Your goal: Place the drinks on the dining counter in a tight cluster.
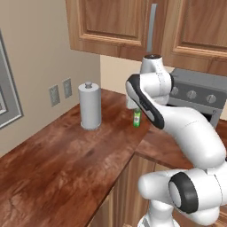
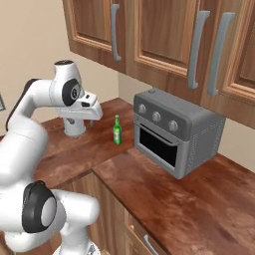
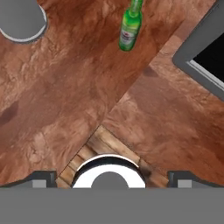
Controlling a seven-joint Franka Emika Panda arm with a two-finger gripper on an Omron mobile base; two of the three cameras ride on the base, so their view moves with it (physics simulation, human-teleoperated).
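One of the drinks, a slim green bottle (image 1: 137,118) (image 2: 117,130) (image 3: 130,27), stands upright on the reddish-brown corner worktop (image 1: 66,155), near its inner corner. My gripper (image 3: 112,178) hangs well above that worktop and looks straight down. Its two dark fingertips (image 3: 43,177) stand far apart, open, with nothing between them. In the hand view the bottle lies far ahead of the fingers, toward the top edge. The dining counter is out of view.
A grey paper-towel roll (image 1: 90,106) (image 2: 74,127) (image 3: 22,19) stands left of the bottle. A grey toaster oven (image 2: 174,132) (image 1: 195,93) (image 3: 205,48) sits on the adjoining worktop to the right. Wooden wall cabinets (image 2: 164,35) hang above.
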